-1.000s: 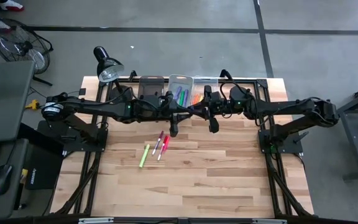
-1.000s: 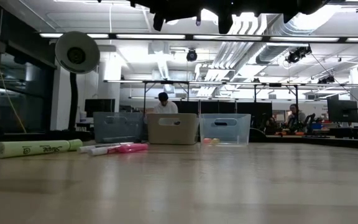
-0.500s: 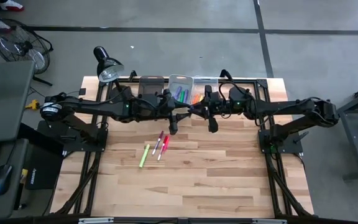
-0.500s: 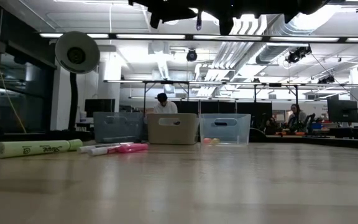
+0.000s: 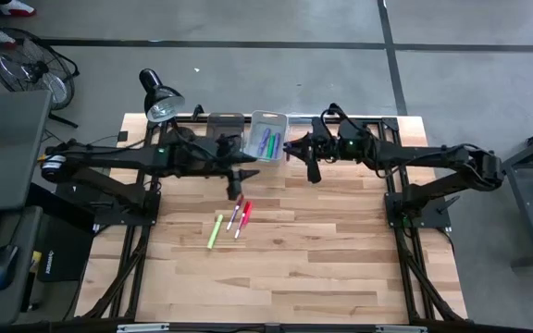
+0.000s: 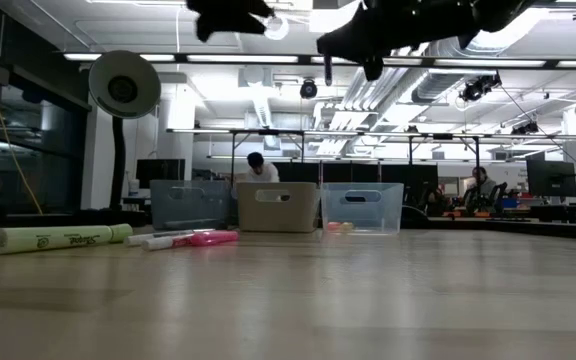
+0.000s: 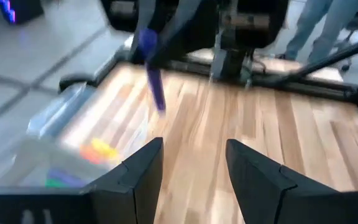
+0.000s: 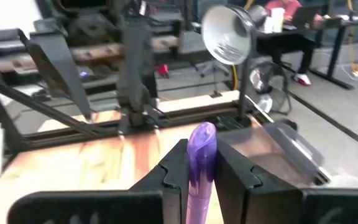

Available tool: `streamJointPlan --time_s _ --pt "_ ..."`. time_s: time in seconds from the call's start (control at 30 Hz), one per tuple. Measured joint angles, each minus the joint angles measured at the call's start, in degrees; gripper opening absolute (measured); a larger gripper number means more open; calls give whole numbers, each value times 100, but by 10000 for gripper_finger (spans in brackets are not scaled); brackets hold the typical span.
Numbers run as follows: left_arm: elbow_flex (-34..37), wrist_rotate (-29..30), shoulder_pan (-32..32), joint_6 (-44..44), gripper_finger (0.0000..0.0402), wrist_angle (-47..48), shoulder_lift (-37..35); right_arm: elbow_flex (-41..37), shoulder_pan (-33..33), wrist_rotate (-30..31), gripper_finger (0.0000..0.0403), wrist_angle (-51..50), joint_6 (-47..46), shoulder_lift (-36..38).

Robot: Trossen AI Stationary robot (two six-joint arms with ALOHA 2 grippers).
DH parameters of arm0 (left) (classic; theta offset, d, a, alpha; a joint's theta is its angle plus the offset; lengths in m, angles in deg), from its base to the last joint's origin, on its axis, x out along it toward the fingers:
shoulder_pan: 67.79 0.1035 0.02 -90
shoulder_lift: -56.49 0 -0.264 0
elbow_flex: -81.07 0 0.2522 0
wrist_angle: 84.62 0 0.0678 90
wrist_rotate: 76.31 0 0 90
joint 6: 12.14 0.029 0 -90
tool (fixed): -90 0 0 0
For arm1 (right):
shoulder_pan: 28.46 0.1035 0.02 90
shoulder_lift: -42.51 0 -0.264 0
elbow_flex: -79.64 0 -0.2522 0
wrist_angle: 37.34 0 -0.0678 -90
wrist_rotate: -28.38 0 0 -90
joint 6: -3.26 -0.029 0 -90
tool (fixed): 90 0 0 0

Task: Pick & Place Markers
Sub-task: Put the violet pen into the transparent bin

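Observation:
My right gripper (image 5: 309, 172) is shut on a purple marker (image 8: 201, 163), high above the table by the far-edge bins. It also shows in the low view as my right gripper (image 6: 368, 35). My left gripper (image 7: 191, 167) is open and empty. It hangs in the air as my left gripper (image 5: 237, 187), just beyond the loose markers. A lime marker (image 5: 215, 230), a red one (image 5: 244, 218) and a purple-pink one (image 5: 238, 207) lie flat on the wood. More markers lie inside the grey bin (image 5: 268, 123). My right gripper pinches the purple marker between its two fingers (image 8: 174, 169). The marker's rounded end (image 8: 202, 134) sticks out past the fingertips. In the low view the marker (image 6: 326, 68) points down below the gripper, lifted clear of the table.
Three bins stand in a row at the far edge: a dark one (image 5: 225, 123), the grey one and a clear one (image 6: 362, 207) with orange and yellow markers. A desk lamp (image 5: 160, 100) stands at the far left corner. The near part of the wooden table (image 5: 322, 268) is bare.
The two grippers were close together over the table's middle. My left gripper has drawn back toward the table's left. My right gripper has carried the purple marker toward the far edge and the bins.

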State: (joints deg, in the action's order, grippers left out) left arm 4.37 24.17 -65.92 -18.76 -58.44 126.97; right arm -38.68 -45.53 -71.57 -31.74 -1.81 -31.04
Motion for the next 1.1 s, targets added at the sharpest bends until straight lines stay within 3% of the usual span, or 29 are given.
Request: streamJointPlan --time_s 0.3,0.5,0.67,0.9,1.1 --pt "-9 42 -2 -1099 172 1816 -892 0 -515 191 49 -353 -154 2" --pt "198 61 -2 -1323 172 2349 -1371 0 -873 912 50 -768 -340 -2" --pt "1056 64 -2 -1857 172 1997 -1949 1 -1240 1230 49 -1056 -1053 -101" --pt "2578 -33 -187 -2650 172 309 -2745 2 -1494 1284 51 -1222 -1569 -597" --pt "3231 -43 -583 -2908 172 -782 -3076 0 -1636 1198 49 -1377 -2035 -1185"
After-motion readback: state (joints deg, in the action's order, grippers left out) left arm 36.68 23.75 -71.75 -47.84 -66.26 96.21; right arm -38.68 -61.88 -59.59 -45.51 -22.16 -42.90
